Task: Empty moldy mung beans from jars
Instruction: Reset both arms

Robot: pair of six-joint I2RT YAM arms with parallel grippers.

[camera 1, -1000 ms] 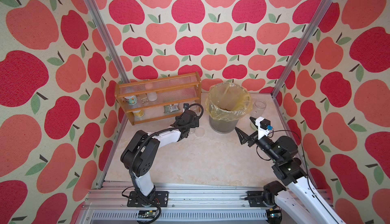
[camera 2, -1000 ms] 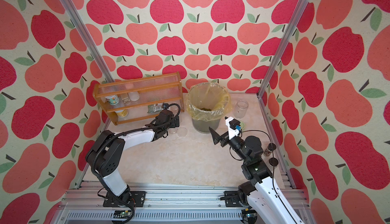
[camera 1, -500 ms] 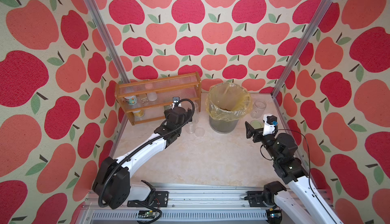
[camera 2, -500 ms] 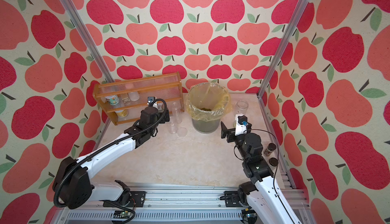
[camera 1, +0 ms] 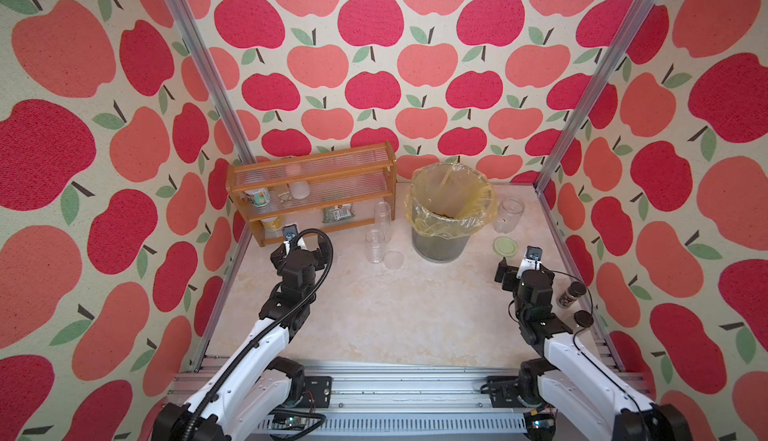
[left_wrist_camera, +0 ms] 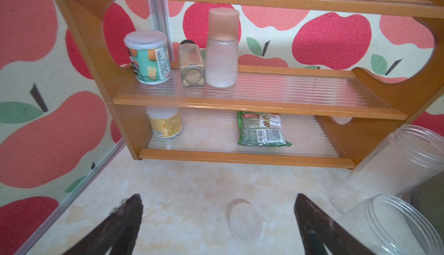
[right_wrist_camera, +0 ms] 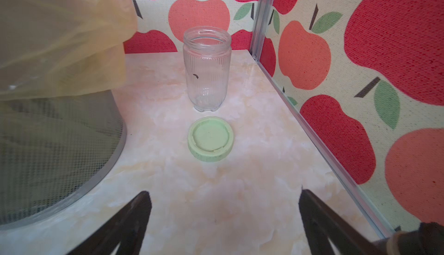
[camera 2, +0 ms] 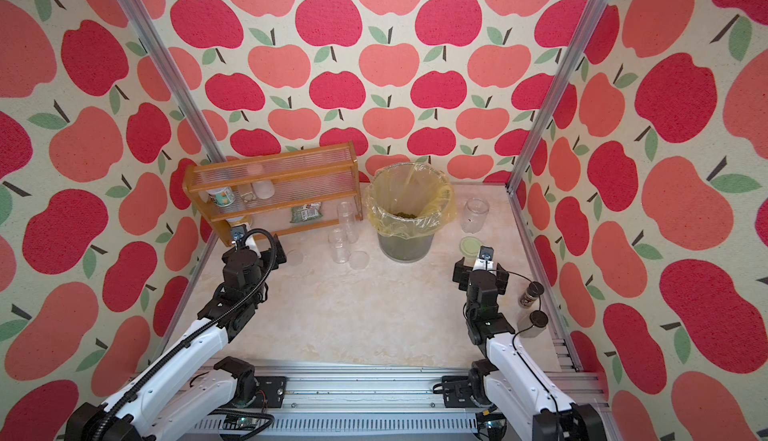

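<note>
Take the table as a dial with 12 at the back wall. The left gripper (left_wrist_camera: 217, 201) hangs at about 9 o'clock, its fingers spread wide with nothing between them; the right gripper (right_wrist_camera: 224, 192) hangs at 3 o'clock, just as wide and empty, with a dark spice bottle (camera 1: 571, 293) just outside its wrist. Beyond them a clear lid (camera 1: 393, 259) lies near 12 and the pale green lid (camera 1: 504, 247) at 2; the short jar (camera 1: 374, 245) and tall slim jar (camera 1: 382, 216) stand upright together at 12, both looking empty; the bin (camera 1: 436, 249) at 1 o'clock holds the mung beans (camera 2: 405, 214) in its yellow bag; the round-shouldered jar (right_wrist_camera: 206, 68) at 2 is open and bare but for one dark speck I cannot identify. The emptying looks finished, so the step in hand is probably parking the arms; draw each one straight back toward 6 with elbows in, so the right forearm misses the spice bottle and the left arm misses the rack (camera 1: 316, 156) at 11.
</note>
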